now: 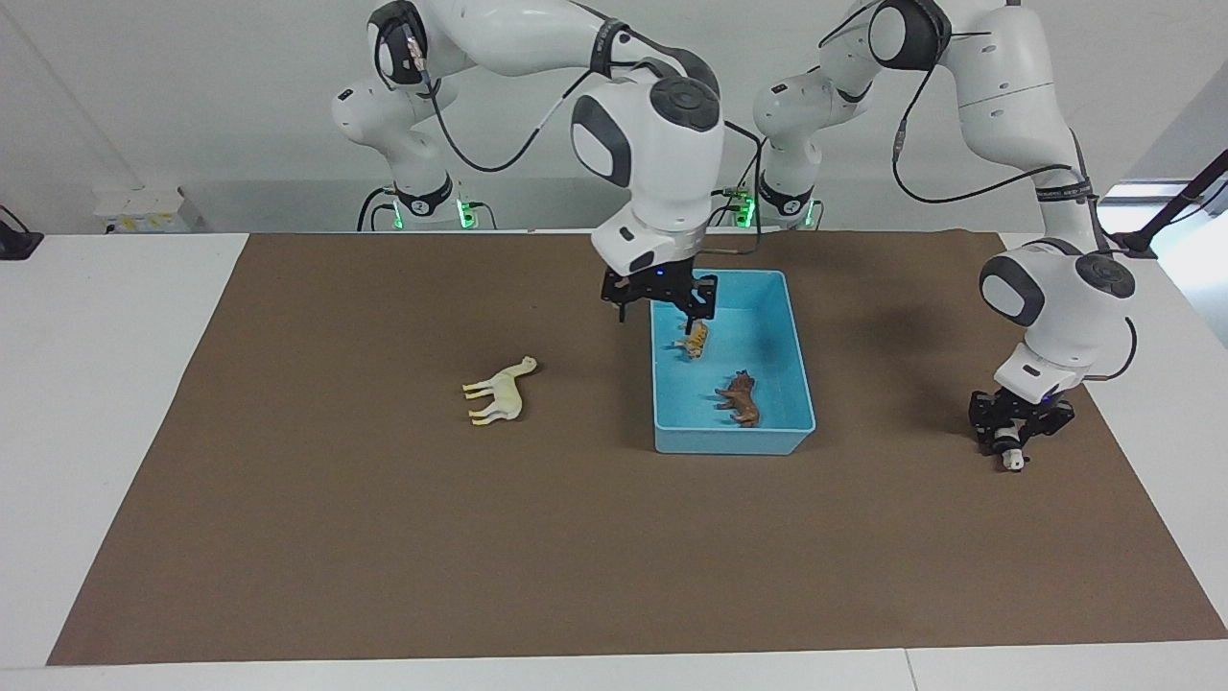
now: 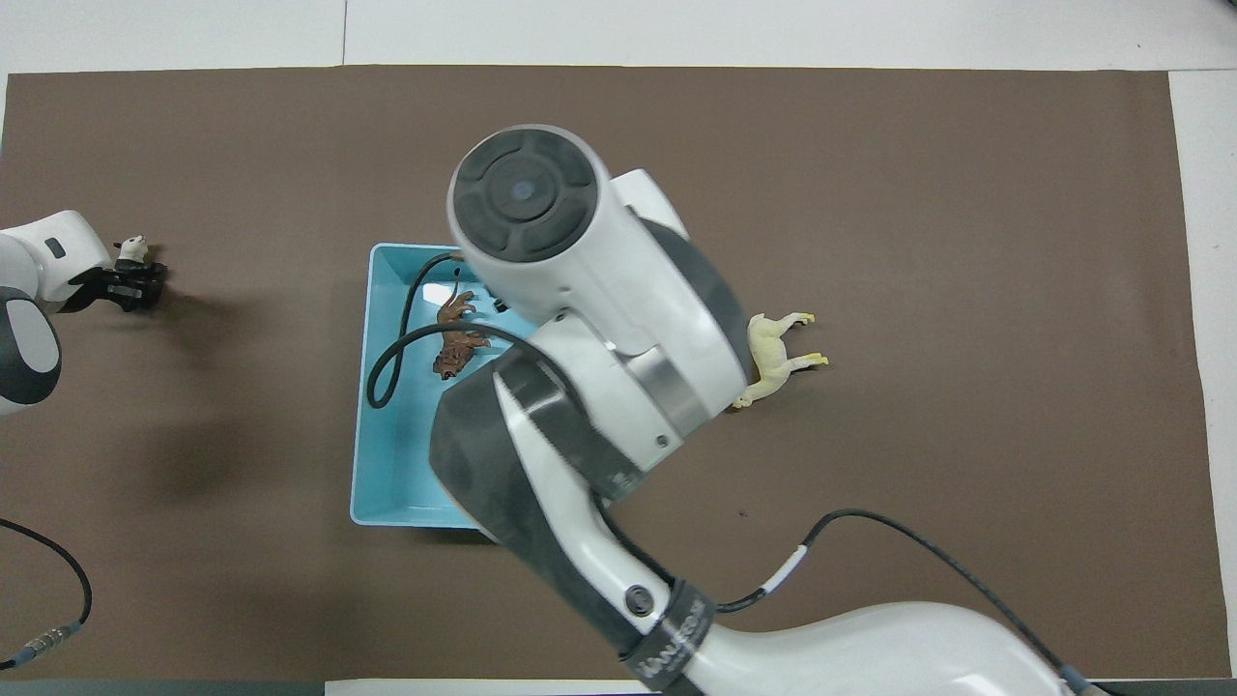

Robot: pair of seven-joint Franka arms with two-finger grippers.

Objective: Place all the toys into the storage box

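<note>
I see the right gripper (image 1: pixel 659 309) over the storage box (image 1: pixel 782 288), fingers spread, the tiger (image 1: pixel 693 340) just beneath them and the lion (image 1: pixel 739 398) lying farther along inside. The left gripper (image 1: pixel 1017 443) sits low at the surface, closing on the panda (image 1: pixel 1012 460). The llama (image 1: pixel 501 391) lies outside the box; light, rigid, I'd pinch its torso.

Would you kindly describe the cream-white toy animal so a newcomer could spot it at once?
Start at the light blue storage box in the middle of the brown mat. Beside it, toward the right arm's end of the table, the cream-white llama lies on its side, alone on the mat. It is paler and bigger than the toys inside the box.
</note>
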